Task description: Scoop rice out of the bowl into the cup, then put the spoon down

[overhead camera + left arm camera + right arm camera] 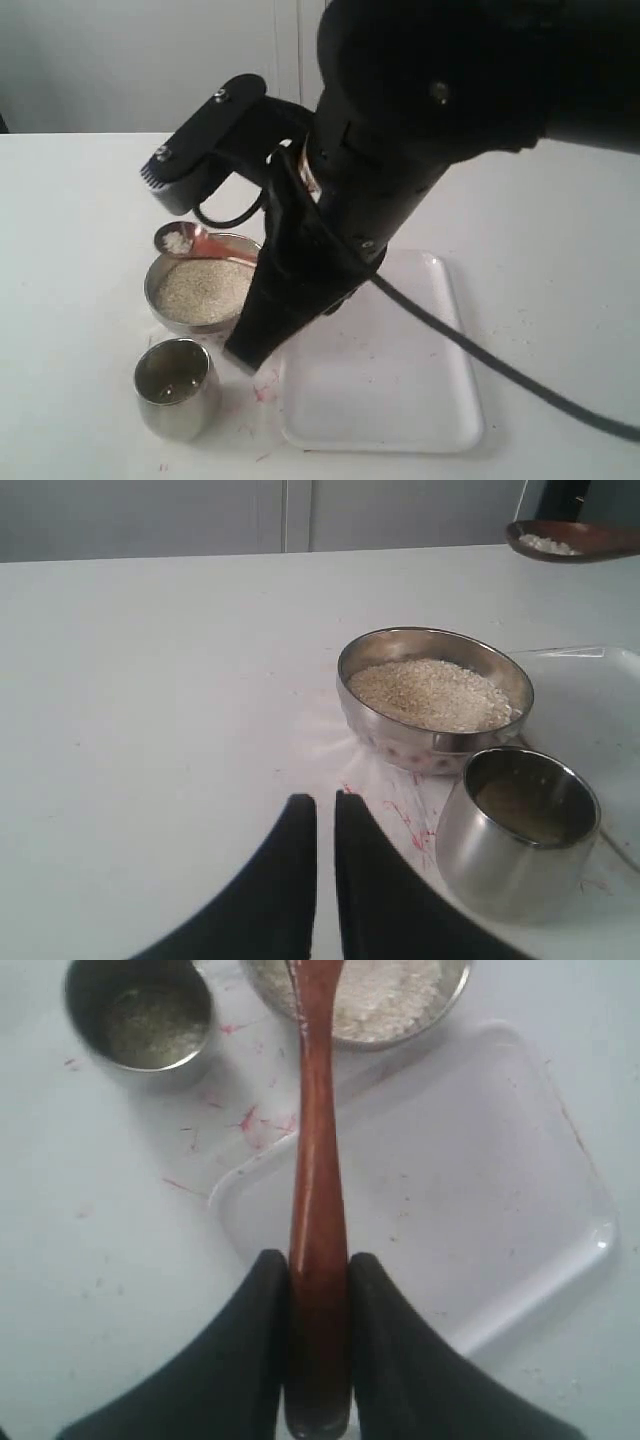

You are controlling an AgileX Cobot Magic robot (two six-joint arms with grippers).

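The steel bowl (158, 300) (380, 725) (455, 990) holds a level mass of rice (203, 288) (430, 693). In front of it stands the steel cup (178, 410) (500, 865) (90, 1030) with a thin layer of grains at its bottom. My right gripper (318, 1260) is shut on the handle of the wooden spoon (317, 1160). The spoon's scoop (180, 240) (570, 540) hangs over the bowl's far rim with a small heap of rice in it. My left gripper (325, 805) is slightly open and holds nothing, low over the table just short of the cup.
A white tray (400, 390) (470, 1190) (600, 690) lies beside the bowl and cup. The right arm's black body (400, 150) and its cable (480, 350) hang over the tray. Red marks (400, 815) and stray grains speckle the white table.
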